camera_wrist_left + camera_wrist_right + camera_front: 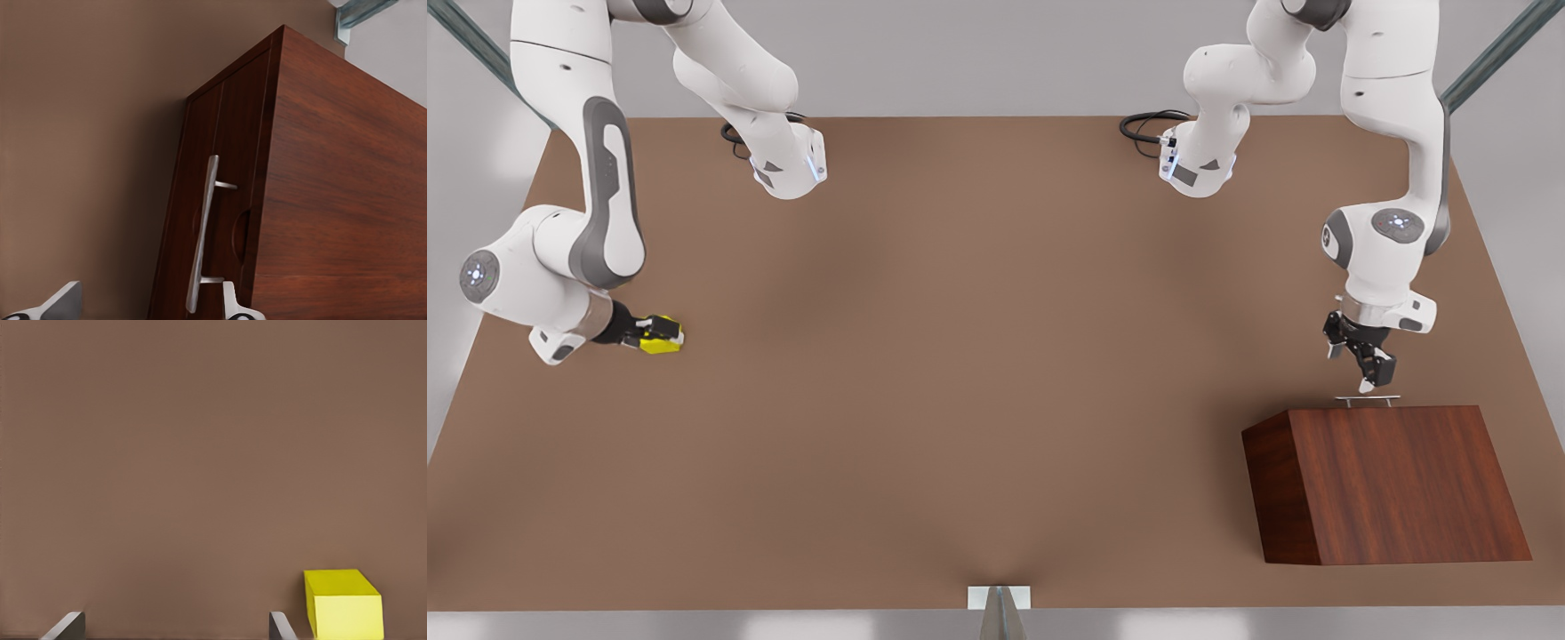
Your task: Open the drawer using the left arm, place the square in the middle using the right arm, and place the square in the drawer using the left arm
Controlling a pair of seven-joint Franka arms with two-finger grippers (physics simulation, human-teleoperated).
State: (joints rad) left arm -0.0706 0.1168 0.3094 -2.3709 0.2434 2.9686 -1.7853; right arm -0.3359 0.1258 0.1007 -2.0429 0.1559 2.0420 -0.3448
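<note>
The dark wooden cabinet (1387, 480) stands at the front view's right, its drawer (227, 167) shut flush, and the silver bar handle (1367, 401) faces the arms. My left gripper (1365, 373) hangs open just off that handle (203, 227), the bar's near end lying between its fingertips (230, 303) without touching. At the front view's left my right gripper (654, 332) is down at the yellow square (663, 347). It is open (173, 623), and the square (343, 603) rests on the table just outside one finger (280, 625), not between them. The middle (996, 356) is bare brown tabletop.
The brown table (996, 498) runs wide between the two arms. Both arm bases (787, 169) (1196, 169) stand at the far edge. A small metal bracket (999, 600) sits at the near edge.
</note>
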